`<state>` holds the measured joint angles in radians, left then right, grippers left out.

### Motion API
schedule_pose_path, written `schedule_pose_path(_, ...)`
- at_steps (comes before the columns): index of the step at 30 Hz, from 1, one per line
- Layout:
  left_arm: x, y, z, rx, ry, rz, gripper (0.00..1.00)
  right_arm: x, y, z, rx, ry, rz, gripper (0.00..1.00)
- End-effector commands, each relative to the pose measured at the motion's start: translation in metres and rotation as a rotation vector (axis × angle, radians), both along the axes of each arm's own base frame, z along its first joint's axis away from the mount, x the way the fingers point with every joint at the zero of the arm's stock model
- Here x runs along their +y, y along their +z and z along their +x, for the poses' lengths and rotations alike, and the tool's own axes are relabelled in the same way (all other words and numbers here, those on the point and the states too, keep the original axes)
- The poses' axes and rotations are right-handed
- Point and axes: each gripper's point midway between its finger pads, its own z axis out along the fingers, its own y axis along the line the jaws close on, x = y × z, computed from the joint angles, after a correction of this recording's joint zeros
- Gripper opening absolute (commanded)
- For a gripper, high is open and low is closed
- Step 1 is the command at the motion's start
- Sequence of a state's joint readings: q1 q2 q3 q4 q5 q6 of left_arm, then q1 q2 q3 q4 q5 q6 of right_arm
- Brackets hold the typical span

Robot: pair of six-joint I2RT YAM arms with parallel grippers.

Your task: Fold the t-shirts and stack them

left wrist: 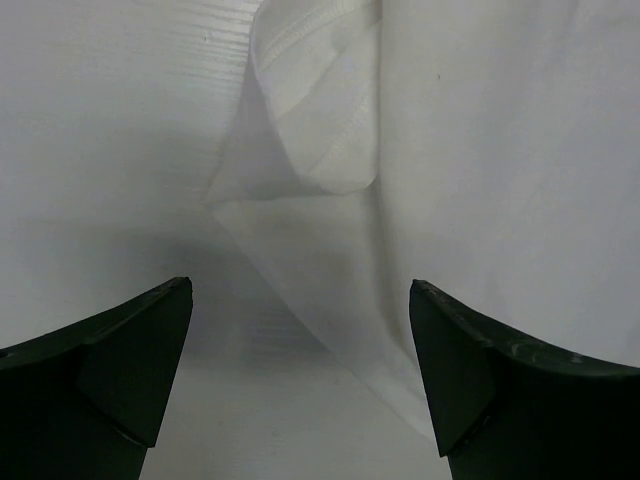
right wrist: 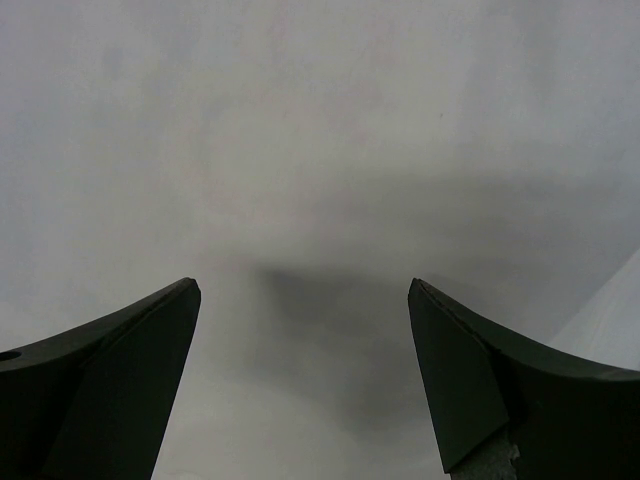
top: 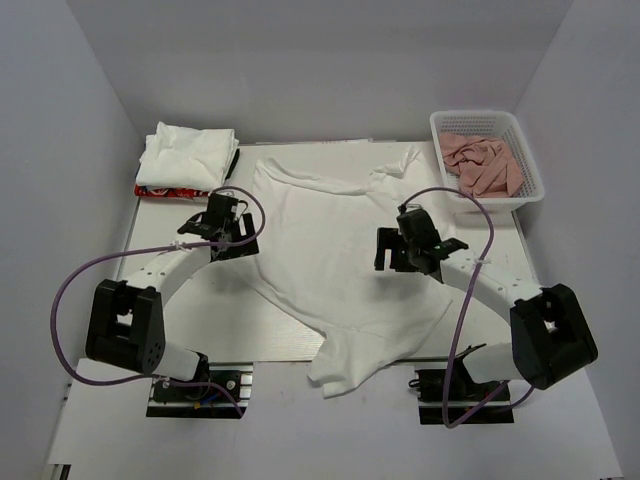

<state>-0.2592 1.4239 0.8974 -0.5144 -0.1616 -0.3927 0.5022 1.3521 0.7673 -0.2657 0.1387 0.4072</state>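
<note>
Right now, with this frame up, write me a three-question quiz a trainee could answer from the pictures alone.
1. True or false: the right gripper is shut on the spread t-shirt.
2. Where do the pink cloths lie? A in the white basket; B on the spread t-shirt; C hanging off the near edge.
3. Fill in: seen from above, the folded t-shirts lie at the far ____.
Key: 1 false, the right gripper stands open above the spread t-shirt; 2 A; 3 left.
</note>
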Motion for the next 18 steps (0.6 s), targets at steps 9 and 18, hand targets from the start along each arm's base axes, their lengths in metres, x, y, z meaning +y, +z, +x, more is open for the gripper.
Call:
schedule_pose_path(9,0.011,-0.029,0.022,0.042,-0.088,0.12,0.65,-0.022,-0.032,-0.011,0.07,-0.114,-0.017,0.9)
schedule_pose_path(18,0.042,-0.044,0.037,0.118,0.104,0.263,0.08,-0.033,-0.049,-0.012,0.111,-0.119,-0.037,0.9)
